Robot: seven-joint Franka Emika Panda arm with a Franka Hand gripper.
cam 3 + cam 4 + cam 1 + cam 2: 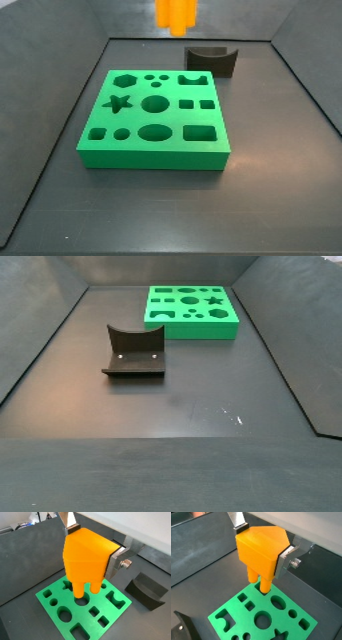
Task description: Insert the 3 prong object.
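The 3 prong object (87, 559) is clamped between the silver fingers (117, 556) of the gripper (261, 539) and held in the air above the green board (83, 609), prongs pointing down, clear of the board's shaped holes. In a side view only the orange lower end (177, 15) is seen at the frame's top edge. A dark grey block (134, 352) is seen on the floor, apart from the board (191, 312).

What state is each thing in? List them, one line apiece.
Gripper: shut on the peg, raised above the board.
Peg: held upright, prongs down, not yet inserted.
Board: flat on the floor, every hole empty.
Fixture: standing on the floor, apart from the board.
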